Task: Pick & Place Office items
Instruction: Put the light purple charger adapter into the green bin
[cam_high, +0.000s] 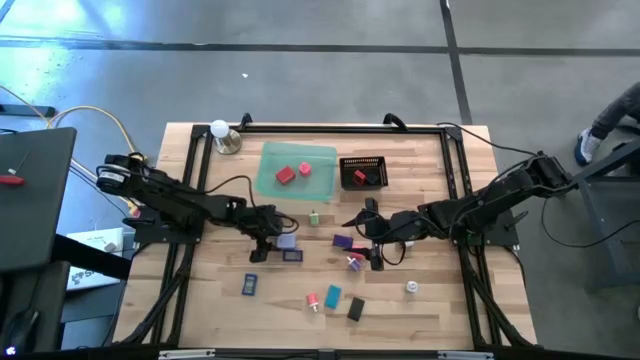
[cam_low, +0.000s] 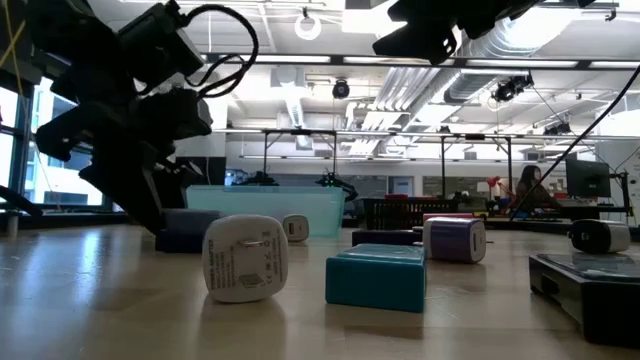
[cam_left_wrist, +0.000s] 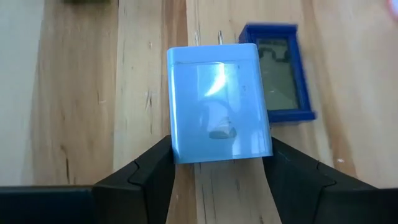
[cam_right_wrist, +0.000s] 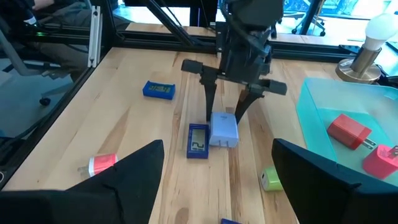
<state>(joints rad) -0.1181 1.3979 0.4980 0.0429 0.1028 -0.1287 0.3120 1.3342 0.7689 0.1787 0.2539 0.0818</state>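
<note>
Left gripper (cam_left_wrist: 214, 180) straddles a pale blue block (cam_left_wrist: 219, 102) on the table, one finger at each side, contact not clear. Block lies just beside a dark blue display item (cam_left_wrist: 280, 71), near the green tray (cam_right_wrist: 323, 118). Right gripper (cam_right_wrist: 217, 180) hangs apart nearby, empty. Block's underside is hidden.

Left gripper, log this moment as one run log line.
left gripper: straddling light-blue charger, on table | right gripper: open, waiting | tray: two red items

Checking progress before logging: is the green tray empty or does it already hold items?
Not empty. The green tray holds two red items: one near its middle, another beside it; the right wrist view shows them inside too.
</note>
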